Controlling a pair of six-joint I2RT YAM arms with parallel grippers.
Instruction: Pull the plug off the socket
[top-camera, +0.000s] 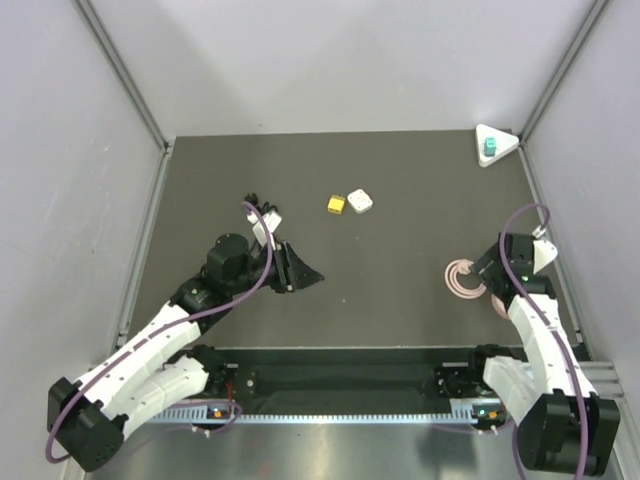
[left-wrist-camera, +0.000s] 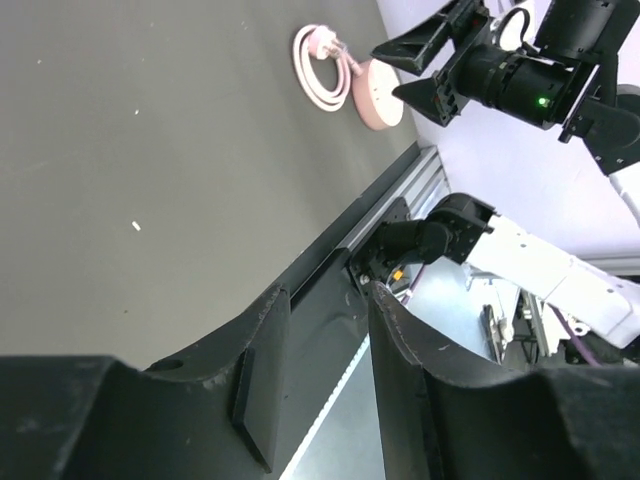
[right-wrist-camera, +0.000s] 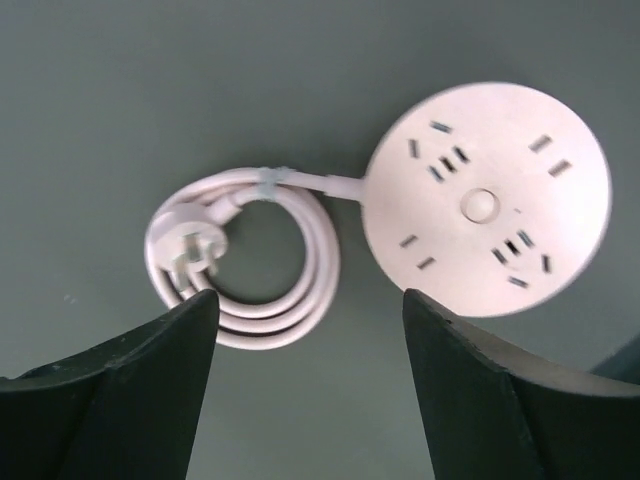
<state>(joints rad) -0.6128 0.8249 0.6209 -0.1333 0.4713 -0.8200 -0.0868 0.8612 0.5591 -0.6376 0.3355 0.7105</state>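
The teal plug (top-camera: 489, 149) sits in the white triangular socket (top-camera: 506, 141) at the far right corner of the mat, seen only in the top view. My left gripper (top-camera: 308, 273) is open and empty over the left middle of the mat, far from the socket; in the left wrist view (left-wrist-camera: 325, 305) its fingers stand apart with nothing between them. My right gripper (top-camera: 486, 279) is open and empty, hovering over the round pink disc near the right front, well short of the socket; in the right wrist view (right-wrist-camera: 308, 300) only mat and part of the coiled cord show between its tips.
The round pink disc (right-wrist-camera: 485, 200) with its coiled cord (right-wrist-camera: 250, 265) lies under my right gripper and also shows in the left wrist view (left-wrist-camera: 378, 95). A small yellow cube (top-camera: 336, 204) and a small white cube (top-camera: 360, 201) lie mid-mat. Walls stand close on both sides.
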